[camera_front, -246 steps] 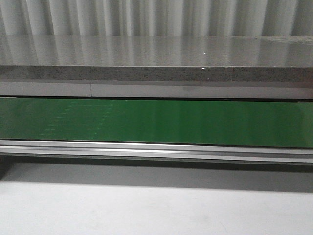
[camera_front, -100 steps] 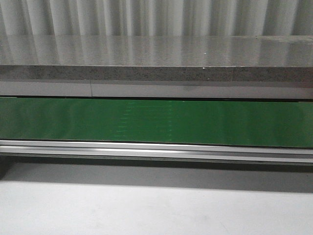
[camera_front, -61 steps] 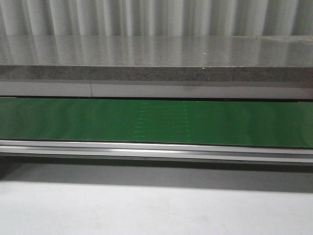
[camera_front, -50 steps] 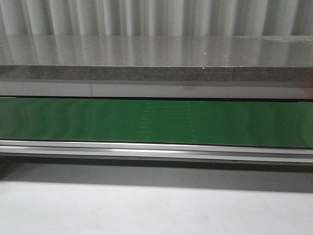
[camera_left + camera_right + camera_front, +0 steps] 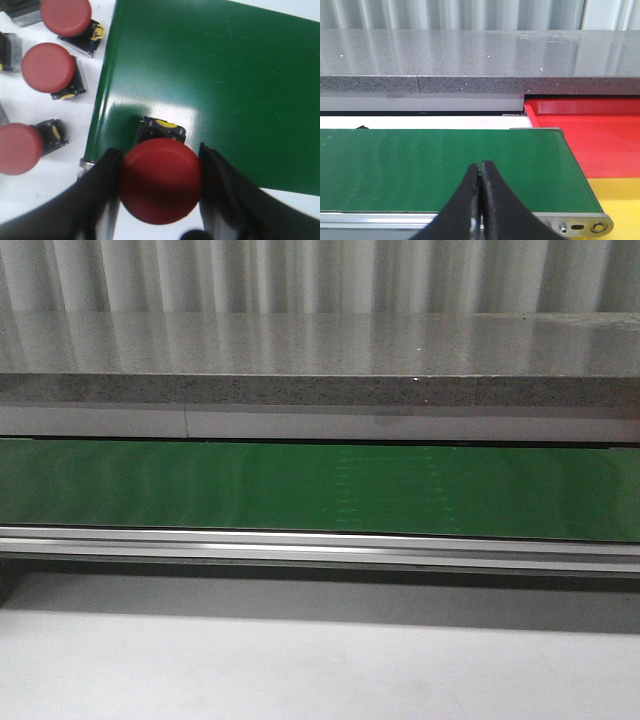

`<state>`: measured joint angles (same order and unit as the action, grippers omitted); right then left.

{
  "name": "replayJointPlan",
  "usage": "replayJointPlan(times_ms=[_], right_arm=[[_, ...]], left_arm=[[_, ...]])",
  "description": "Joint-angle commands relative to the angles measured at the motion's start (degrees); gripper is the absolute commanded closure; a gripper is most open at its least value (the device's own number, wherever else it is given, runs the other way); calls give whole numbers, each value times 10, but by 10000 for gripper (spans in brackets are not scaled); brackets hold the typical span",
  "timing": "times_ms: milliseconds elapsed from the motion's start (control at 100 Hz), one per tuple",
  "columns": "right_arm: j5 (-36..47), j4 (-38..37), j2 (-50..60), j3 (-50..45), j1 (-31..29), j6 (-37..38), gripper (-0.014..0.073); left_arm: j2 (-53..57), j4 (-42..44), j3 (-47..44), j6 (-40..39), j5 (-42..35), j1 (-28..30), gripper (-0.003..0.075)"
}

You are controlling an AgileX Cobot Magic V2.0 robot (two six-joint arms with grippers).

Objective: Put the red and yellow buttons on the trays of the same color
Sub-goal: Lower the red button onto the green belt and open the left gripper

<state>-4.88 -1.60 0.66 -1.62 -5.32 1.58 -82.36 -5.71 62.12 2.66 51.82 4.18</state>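
Left tool point(image 5: 160, 187) pinches a round red plastic button point(image 5: 161, 180) over the green conveyor belt point(image 5: 225, 85) (right tool point(image 5: 480, 200) pressed together, idle).

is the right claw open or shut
Shut. In the right wrist view the right claw has its two black fingers pressed together at the tips, holding nothing, above the green belt.

Four red buttons point(image 5: 160, 180), one green belt point(image 5: 320, 490), one red tray point(image 5: 585, 127), one yellow tray point(image 5: 620, 200).
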Motion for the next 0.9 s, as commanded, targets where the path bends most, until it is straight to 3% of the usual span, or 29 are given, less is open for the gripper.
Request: replayJointPlan(times_ms=[0,90,210,280,570,890], right_arm=[[42,0,5,12,-1,-5,659],[42,0,5,12,-1,-5,659],[42,0,5,12,-1,-5,659],[42,0,5,12,-1,-5,659],[42,0,5,12,-1,-5,659],[42,0,5,12,-1,-5,659]], left_arm=[[-5,-2,28,0,-18,-10,588],[-17,-5,30,0,-17,-11,469],[-19,-8,30,0,-19,-11,208],[-19,-12,34,0,-23,-11,133],[-19,-26,77,0,-14,27,158],[-19,-3,87,0,37,140,158]])
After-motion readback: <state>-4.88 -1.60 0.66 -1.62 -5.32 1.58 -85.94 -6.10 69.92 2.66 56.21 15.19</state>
